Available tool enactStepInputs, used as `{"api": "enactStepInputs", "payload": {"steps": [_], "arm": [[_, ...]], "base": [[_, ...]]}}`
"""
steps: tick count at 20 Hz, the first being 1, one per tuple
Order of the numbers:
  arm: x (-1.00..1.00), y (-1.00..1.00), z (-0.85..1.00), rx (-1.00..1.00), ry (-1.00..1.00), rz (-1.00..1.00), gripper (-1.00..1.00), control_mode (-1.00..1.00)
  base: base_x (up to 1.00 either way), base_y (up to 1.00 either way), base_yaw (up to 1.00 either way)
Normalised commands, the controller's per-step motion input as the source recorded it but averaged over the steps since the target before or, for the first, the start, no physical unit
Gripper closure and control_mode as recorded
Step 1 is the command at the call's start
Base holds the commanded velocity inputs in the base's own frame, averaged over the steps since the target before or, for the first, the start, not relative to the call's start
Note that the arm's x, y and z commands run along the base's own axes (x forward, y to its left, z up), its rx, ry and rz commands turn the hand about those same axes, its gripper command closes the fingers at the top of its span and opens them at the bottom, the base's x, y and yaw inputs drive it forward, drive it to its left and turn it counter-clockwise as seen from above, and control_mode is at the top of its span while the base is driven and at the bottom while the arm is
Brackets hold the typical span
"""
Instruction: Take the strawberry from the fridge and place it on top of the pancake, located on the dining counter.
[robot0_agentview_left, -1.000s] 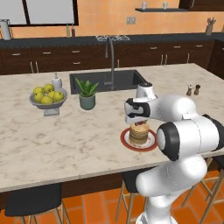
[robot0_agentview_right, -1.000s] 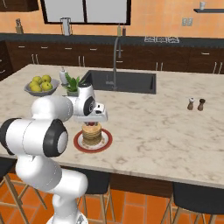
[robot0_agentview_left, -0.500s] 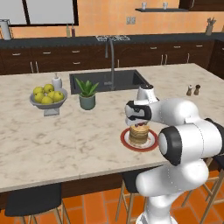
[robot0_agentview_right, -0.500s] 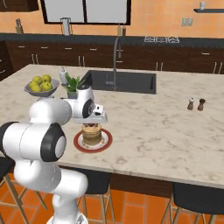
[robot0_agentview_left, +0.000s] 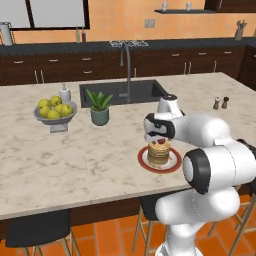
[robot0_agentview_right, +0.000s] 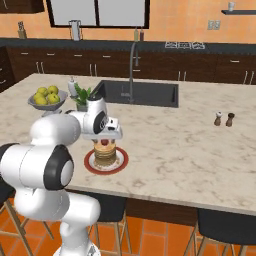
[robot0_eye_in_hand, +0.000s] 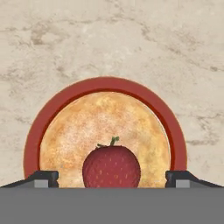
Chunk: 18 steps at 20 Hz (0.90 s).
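Observation:
The strawberry, dark red with a small green stem, sits on top of the tan pancake stack, which rests on a red-rimmed plate. My gripper hangs straight above it, open, its two dark fingertips wide apart on either side of the berry and not touching it. From the base cameras the strawberry shows as a red dot on the pancake just under my gripper, on the beige dining counter. The right base view shows the strawberry, pancake and gripper the same way. The fridge is out of view.
A bowl of yellow-green fruit, a potted plant and a white bottle stand to the left. The black sink with its curved faucet lies behind. Salt and pepper shakers stand at the right. Stools sit under the counter's near edge.
My gripper has opened and let go of the strawberry, which now rests on the pancake. The hand has barely moved.

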Motion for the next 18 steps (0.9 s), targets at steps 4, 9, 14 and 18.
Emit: {"api": "enactStepInputs", "payload": {"steps": [4, 9, 14, 18], "arm": [[-0.15, 0.0, 0.56, 0.0, 0.0, 0.0, -1.0, -1.0], [-0.37, 0.0, 0.6, 0.0, 0.0, 0.0, -1.0, -1.0], [-0.78, 0.0, 0.31, 0.01, 0.0, 0.0, -1.0, -1.0], [-0.95, 0.0, 0.01, 0.04, 0.0, 0.0, -1.0, -1.0]], "base": [[0.0, 0.0, 0.0], [0.0, 0.0, 0.0], [0.0, 0.0, 0.0], [0.0, 0.0, 0.0]]}}
